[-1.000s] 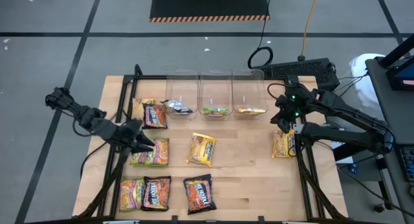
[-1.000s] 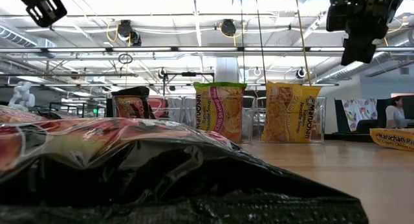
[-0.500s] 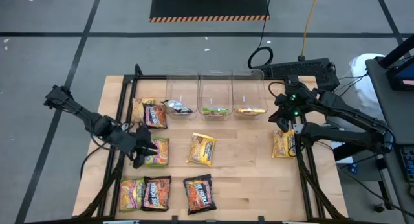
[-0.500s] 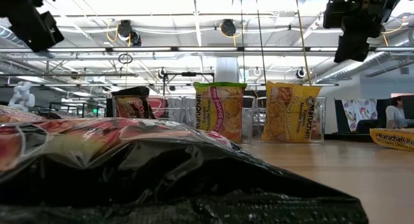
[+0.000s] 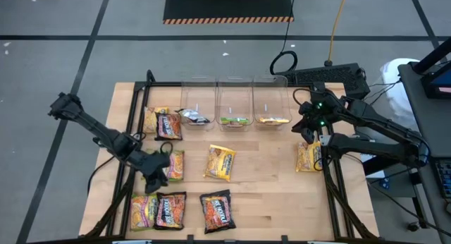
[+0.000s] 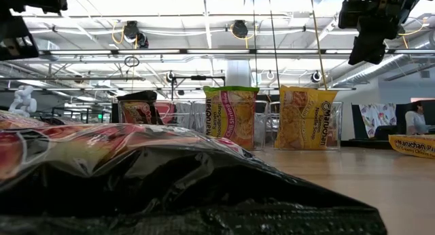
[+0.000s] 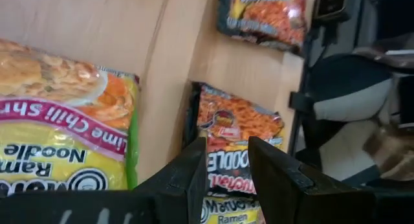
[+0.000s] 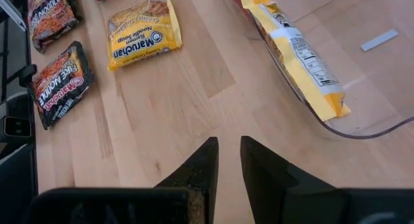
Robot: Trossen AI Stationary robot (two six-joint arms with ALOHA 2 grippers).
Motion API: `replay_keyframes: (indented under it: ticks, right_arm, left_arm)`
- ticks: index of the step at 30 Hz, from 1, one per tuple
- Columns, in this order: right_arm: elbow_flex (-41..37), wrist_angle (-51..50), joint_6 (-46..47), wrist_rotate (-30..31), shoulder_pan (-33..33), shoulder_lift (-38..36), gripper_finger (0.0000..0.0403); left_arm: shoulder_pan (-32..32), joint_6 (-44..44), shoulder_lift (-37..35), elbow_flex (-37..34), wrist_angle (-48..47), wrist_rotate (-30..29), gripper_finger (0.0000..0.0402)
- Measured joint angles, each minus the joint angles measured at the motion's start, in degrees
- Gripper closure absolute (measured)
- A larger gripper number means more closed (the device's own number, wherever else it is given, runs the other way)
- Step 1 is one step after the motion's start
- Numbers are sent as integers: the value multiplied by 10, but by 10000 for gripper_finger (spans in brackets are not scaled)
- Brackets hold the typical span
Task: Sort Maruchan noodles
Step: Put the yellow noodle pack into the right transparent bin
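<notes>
Maruchan noodle packets lie flat on the wooden table. Two lime-green ones (image 5: 169,165) lie side by side at the left, and my left gripper (image 5: 154,179) hangs open just above their near edge, tipped downward. In its wrist view its fingers (image 7: 226,171) frame a black packet (image 7: 238,128), with a lime-green packet (image 7: 58,140) beside it. A yellow packet (image 5: 220,163) lies mid-table. My right gripper (image 5: 309,128) hovers at the far right with a narrow gap and nothing between its fingers (image 8: 228,160), above another yellow packet (image 5: 308,157).
Three clear bins (image 5: 235,101) stand in a row at the far edge, holding a black, a green and a yellow packet. A yellow and a black packet (image 5: 162,123) lie far left. A green and two black packets (image 5: 216,210) lie along the near edge.
My left gripper has gone toward the table's near edge and down, tipping more steeply and rolling, from the far side of the lime-green pair to its near side. Its fingers stay open. The packets have not moved.
</notes>
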Motion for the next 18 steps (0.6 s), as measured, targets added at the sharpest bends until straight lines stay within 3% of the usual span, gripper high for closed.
replay_keyframes:
  ticks: [12, 18]
  right_arm:
    - [0, 6, -10, 0, 0, 0, 344]
    - [0, 9, -9, 0, 0, 0, 344]
  left_arm:
    - [24, 49, 116, 0, -6, -7, 280]
    - [32, 56, 147, 2, -29, -64, 280]
